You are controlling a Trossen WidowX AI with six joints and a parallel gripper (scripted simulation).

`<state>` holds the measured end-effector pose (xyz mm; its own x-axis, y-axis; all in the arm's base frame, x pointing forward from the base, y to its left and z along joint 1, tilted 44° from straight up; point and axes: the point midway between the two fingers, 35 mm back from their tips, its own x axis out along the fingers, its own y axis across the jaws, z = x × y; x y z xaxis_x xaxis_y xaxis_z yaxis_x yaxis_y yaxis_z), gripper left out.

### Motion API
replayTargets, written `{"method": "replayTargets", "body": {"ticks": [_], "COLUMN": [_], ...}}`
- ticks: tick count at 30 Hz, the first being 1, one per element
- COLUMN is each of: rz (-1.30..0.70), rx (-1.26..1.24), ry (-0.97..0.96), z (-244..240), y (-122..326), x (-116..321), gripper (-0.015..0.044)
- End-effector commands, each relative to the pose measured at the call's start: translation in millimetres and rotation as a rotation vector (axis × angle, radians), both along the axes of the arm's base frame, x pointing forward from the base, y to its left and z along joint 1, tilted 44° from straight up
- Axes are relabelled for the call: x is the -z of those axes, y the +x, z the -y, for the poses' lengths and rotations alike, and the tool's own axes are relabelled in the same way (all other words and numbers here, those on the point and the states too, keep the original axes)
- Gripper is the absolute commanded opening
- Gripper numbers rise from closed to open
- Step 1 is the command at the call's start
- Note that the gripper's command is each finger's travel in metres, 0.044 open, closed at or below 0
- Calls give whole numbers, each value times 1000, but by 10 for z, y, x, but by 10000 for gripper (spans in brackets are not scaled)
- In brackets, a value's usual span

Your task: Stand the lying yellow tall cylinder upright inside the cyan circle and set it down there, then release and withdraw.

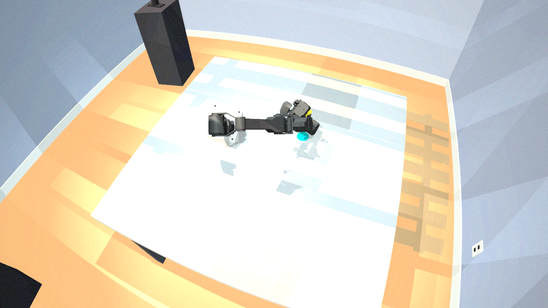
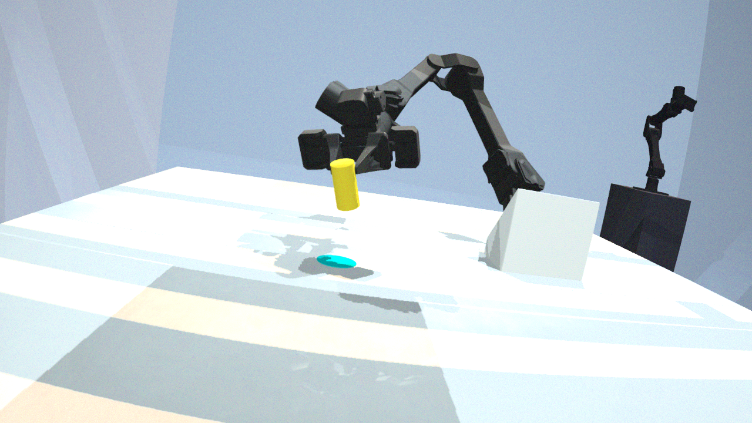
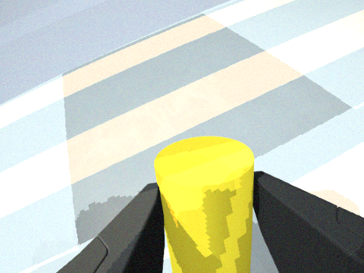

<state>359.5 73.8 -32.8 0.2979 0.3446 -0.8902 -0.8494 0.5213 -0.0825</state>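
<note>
No writing or labels anywhere. Close in the outside view: the cyan circle [image 2: 336, 261], flat on the white table [image 2: 157, 221], partly in shadow. Above and a little in front of it, up in the air: the yellow tall cylinder [image 2: 345, 185], almost straight up, leaning a bit. Clamped near its top by the gripper [image 2: 353, 163], one dark finger [image 3: 127, 253] on each side. Farther back: arm bent high like an elbow, then down to a white block [image 2: 541, 234]. Farthest: a dark stand [image 2: 644, 223].
</note>
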Motion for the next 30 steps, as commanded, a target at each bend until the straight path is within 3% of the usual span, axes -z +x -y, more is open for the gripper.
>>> {"method": "replayTargets", "body": {"ticks": [1,30], "rz": [28,220], "rx": [-14,-92], "ry": [21,130], "z": [-4,40], "y": [-9,-106], "x": [-34,-226], "gripper": [105,105]}}
